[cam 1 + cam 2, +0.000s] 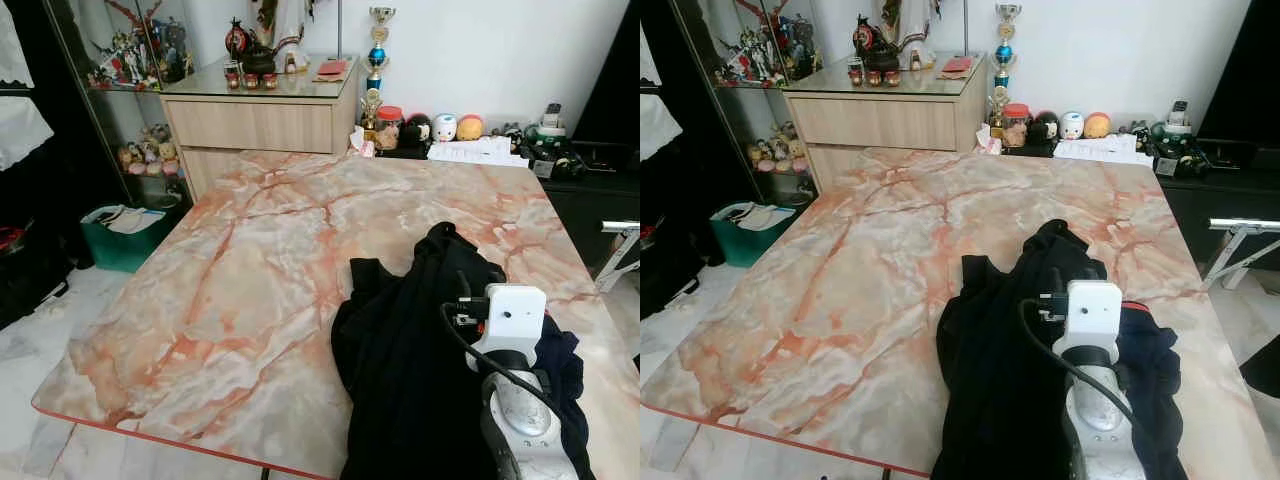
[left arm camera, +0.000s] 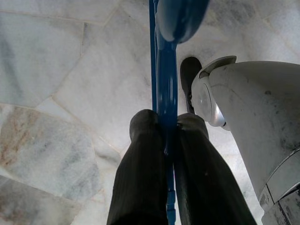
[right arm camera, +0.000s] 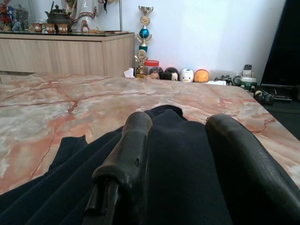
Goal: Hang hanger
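Hanger (image 2: pixel 165 93), blue, pinched in left claw (image 2: pixel 166 123) down over floor (image 2: pixel 61 79). Right claw (image 3: pixel 180 123) spread apart, low over dark cloth (image 1: pixel 410 350) on marble desk (image 1: pixel 250 270).

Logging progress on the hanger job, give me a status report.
Left gripper shut on blue hanger, low over the floor. Right gripper open over black garment on marble table. Nothing hung yet.
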`<state>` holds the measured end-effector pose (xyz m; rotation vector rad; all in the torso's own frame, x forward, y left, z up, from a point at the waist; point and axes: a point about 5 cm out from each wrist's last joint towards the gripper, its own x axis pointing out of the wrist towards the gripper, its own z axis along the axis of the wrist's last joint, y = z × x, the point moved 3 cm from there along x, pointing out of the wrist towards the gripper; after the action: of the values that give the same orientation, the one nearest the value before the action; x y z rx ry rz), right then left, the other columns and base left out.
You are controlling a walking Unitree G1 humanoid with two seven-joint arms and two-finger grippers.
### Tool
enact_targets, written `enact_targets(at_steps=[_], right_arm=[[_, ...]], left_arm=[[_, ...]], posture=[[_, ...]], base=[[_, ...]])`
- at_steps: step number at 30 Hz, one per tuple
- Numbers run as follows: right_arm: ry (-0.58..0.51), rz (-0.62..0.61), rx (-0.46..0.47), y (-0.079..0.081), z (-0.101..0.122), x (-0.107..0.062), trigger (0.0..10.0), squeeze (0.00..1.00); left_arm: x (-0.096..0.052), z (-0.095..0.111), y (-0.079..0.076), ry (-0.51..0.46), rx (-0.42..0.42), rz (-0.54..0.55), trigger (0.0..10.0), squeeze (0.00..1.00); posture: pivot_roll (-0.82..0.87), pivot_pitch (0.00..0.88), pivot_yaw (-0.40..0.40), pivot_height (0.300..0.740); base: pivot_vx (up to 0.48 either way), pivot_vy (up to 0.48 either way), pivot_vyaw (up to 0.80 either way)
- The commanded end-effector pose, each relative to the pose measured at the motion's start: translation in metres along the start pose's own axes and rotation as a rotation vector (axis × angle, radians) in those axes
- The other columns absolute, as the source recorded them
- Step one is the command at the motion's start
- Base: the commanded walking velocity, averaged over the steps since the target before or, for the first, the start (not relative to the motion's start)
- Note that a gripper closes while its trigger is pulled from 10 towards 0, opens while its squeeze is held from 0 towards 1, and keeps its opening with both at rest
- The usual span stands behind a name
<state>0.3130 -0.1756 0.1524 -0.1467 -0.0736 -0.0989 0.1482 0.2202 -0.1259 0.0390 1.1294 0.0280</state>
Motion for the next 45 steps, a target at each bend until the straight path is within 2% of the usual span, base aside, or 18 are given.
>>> enact_targets(at_steps=[1,16,45], right_arm=[[-0.001,0.017,0.006,0.004,0.001,0.003,10.0,0.00],[0.002,0.004,0.001,-0.002,-0.002,0.008,10.0,0.00],[0.005,-0.021,0.005,-0.007,-0.006,0.008,10.0,0.00]], left_arm=[[0.000,0.001,0.004,0.000,0.003,0.008,10.0,0.00],[0.000,0.002,0.003,-0.008,-0.009,0.010,10.0,0.00],[0.000,0.003,0.003,-0.014,-0.006,0.005,10.0,0.00]], posture=[[0.01,0.000,0.054,0.740],[0.01,0.000,0.052,0.740],[0.01,0.000,0.055,0.740]], base=[[0.000,0.000,0.00],[0.000,0.000,0.00],[-0.270,0.000,0.00]])
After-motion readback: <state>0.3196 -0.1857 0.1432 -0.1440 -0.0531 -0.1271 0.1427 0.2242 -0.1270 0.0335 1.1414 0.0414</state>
